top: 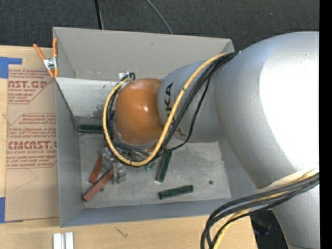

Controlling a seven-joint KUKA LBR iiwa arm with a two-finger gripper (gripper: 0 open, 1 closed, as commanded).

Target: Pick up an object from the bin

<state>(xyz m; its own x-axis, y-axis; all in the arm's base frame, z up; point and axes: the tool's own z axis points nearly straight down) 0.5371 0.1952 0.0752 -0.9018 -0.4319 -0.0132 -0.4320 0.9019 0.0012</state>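
Hovering low over the floor of the bin [145,53], my gripper [115,169] sits toward the front-left corner. Whether it is spread or closed I cannot tell, because my orange wrist cover [136,110] and the cable loop [110,139] hide most of it.

Just beside it on the left lies the upper reddish-brown stick [96,168], slanting toward the left wall. The lower reddish-brown stick [97,189] slants away below it, toward the front wall. The two appear to touch or cross close to my tool, though that spot is too cluttered to be sure. I judge the upper one to be my likely target.

The risk is that a close taken here catches both sticks, or only the tip of one, so that it pivots out as I lift. A thin stick lying flat may also simply be pushed along the floor. The cable loop hangs low enough that it might drag something.

Two dark green sticks [163,168] [176,192] lie apart toward the front, and a dark stick [89,129] rests against the left wall.

My arm crosses the bin's right edge, with the wrist bent down and leftward.
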